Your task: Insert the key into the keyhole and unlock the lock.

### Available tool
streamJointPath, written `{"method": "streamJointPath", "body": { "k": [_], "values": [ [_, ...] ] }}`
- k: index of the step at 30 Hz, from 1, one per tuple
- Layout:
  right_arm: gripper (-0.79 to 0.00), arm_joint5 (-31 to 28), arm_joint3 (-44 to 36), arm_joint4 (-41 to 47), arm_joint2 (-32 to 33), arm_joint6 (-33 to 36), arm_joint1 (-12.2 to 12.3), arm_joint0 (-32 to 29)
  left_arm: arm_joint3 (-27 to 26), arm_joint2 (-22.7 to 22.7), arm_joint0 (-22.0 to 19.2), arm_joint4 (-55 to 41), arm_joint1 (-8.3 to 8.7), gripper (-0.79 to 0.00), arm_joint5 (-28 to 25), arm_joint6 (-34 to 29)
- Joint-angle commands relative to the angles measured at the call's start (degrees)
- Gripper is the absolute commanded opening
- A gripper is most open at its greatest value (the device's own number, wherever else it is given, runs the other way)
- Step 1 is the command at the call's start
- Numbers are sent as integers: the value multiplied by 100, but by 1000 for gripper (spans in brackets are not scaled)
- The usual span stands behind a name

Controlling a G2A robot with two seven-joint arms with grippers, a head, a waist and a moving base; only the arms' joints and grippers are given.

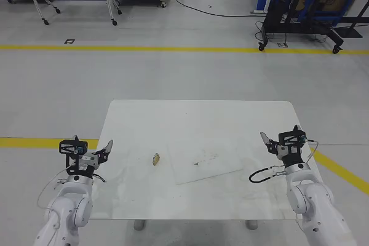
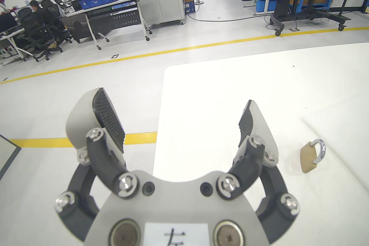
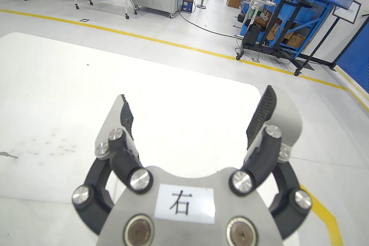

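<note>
Brass padlock (image 2: 310, 157), loose on the white surface (image 1: 234, 123), may slide when the thin metal key (image 3: 8, 155) pushes it; left hand (image 2: 175, 111) and right hand (image 3: 197, 107) stand apart, empty.

Right gripper (image 3: 197, 103) spread wide above table (image 3: 57, 80) near corner; key (image 3: 7, 155) lies well apart, beside smudges (image 3: 54, 143).
</note>
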Motion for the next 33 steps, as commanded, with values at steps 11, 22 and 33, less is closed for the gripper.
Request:
{"method": "streamJointPath", "body": {
  "k": [11,22,33],
  "values": [
    [0,64,-174,-503,-242,119,-9,54,0,0,0,0,0,0,0,0],
    [0,71,-260,-845,-634,473,-42,257,0,0,0,0,0,0,0,0],
    [0,-170,-213,-1096,-785,478,-38,336,0,0,0,0,0,0,0,0]
  ]
}}
